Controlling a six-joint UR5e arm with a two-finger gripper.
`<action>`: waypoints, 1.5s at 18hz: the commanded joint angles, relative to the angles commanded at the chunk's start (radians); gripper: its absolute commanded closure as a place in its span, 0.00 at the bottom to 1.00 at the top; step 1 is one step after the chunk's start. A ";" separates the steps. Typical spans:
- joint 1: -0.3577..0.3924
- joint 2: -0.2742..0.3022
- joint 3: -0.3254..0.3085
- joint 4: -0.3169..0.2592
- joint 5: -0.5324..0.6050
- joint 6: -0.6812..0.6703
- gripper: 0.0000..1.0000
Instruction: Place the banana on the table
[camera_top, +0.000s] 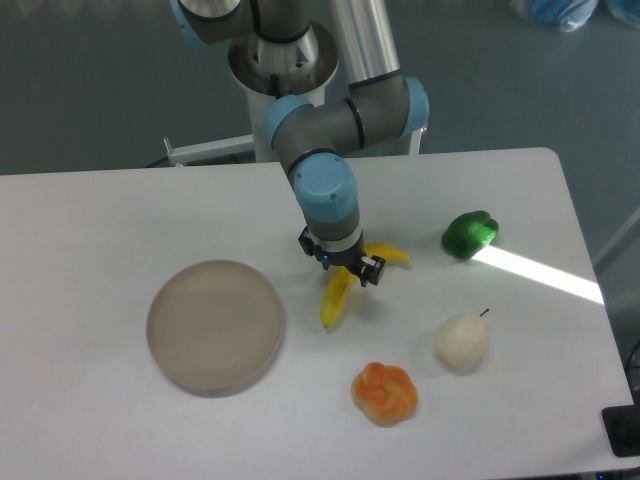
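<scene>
Camera view, left to right: you see the round tan-grey plate (216, 326) lying toward the left half of the large white table (90, 230), nearer its front edge. Near the table's middle, your two-finger gripper (353, 272) is directly over the curved bright yellow toy banana (338, 297); you cannot tell whether its fingers grip it. Near the front edge sits the lumpy orange-yellow fruit (385, 392), then the pale cream pear (461, 341). The green pepper (470, 233) rests toward the right edge.
</scene>
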 joint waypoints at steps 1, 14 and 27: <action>0.002 0.000 0.015 -0.002 0.002 -0.003 0.00; 0.170 -0.109 0.330 0.006 -0.011 0.058 0.00; 0.350 -0.146 0.451 0.003 -0.054 0.570 0.00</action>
